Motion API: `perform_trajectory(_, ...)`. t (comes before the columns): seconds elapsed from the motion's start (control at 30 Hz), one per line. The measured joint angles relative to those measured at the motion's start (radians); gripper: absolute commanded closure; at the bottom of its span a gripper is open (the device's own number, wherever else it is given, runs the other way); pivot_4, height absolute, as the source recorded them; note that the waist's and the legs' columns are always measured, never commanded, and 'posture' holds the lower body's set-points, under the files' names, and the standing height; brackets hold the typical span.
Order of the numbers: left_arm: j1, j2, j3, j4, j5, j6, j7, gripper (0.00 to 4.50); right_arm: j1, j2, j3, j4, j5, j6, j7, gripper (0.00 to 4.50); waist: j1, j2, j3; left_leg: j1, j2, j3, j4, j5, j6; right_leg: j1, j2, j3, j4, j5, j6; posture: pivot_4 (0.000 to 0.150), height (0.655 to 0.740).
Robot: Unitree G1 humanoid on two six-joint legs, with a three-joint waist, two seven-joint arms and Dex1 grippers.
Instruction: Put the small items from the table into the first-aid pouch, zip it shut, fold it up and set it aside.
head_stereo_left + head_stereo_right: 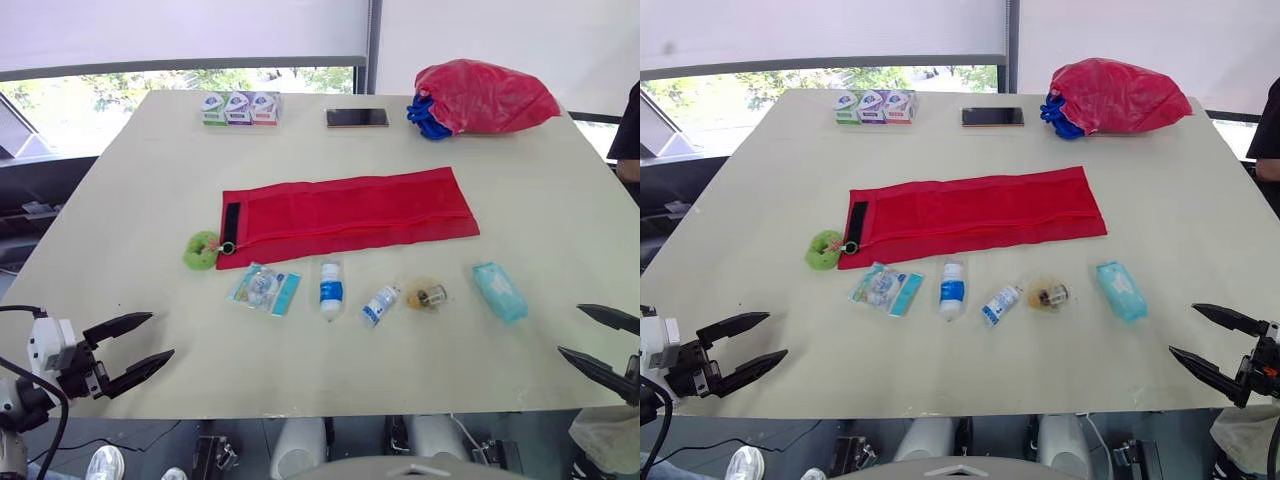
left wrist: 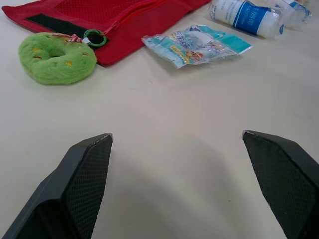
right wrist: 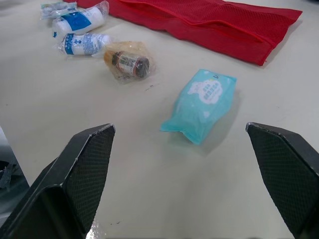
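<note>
- Across the middle of the tabletop (image 1: 120, 220) lies the red first-aid pouch (image 1: 350, 212), flat and unfolded. Its long axis runs left to right, with the right end angled slightly away from the robot.
- Its black strip end and zip pull point to the robot's left. Spread out like this, the zip line looks easy to reach, though I cannot tell whether it is undone.
- Left hand (image 1: 161, 335) and right hand (image 1: 570, 329) hover at the near corners, both spread wide and holding nothing. They look poised for a first pick.
- 5 small items sit in a row just on the near side of the pouch: plaster packet (image 1: 265, 288), white bottle (image 1: 331, 289), smaller tube (image 1: 381, 304), bagged amber vial (image 1: 428, 296) and teal wipes pack (image 1: 498, 290). None is packed yet.
- The bottle points away from the pouch, and the wipes pack lies nearest the right hand.
- Green plush ring (image 1: 203, 250) sits at the pouch's left end, beside the pull.
</note>
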Motion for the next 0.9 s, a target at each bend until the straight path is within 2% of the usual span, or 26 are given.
perform_trajectory(0.2,-0.069,0.038,-0.036,0.175,-0.001,-0.075,-0.007,0.07,-0.001,0.019,-0.001,-0.009,0.001,0.001,-0.013,0.00,0.000,0.000,0.000,0.000,0.000,0.000,0.000,0.000,0.000,-0.001,0.000,-0.001,0.000,0.000,0.000,0.150,0.7400)
perform_trajectory(0.43,-0.120,0.062,-0.087,0.279,-0.017,-0.132,-0.009,0.07,-0.008,0.020,-0.001,-0.052,0.010,0.023,-0.034,0.00,-0.001,0.000,0.000,0.000,0.000,0.001,0.000,0.000,0.000,-0.001,-0.001,0.000,0.000,0.000,0.000,0.150,0.7400)
perform_trajectory(0.63,-0.133,0.062,-0.099,0.206,-0.021,-0.087,-0.010,0.07,-0.009,0.020,-0.002,-0.106,0.027,0.049,-0.055,0.00,0.001,0.000,0.000,0.000,0.000,0.001,-0.001,0.000,0.000,-0.001,-0.001,-0.001,0.000,0.000,0.000,0.150,0.7400)
perform_trajectory(0.9,-0.155,0.061,-0.137,0.005,-0.030,0.116,0.018,0.07,-0.027,0.020,0.021,-0.304,0.076,0.138,-0.126,0.00,-0.001,0.000,-0.001,0.000,0.000,0.002,-0.001,0.000,0.000,-0.001,0.001,0.000,0.000,0.001,0.001,0.150,0.7400)
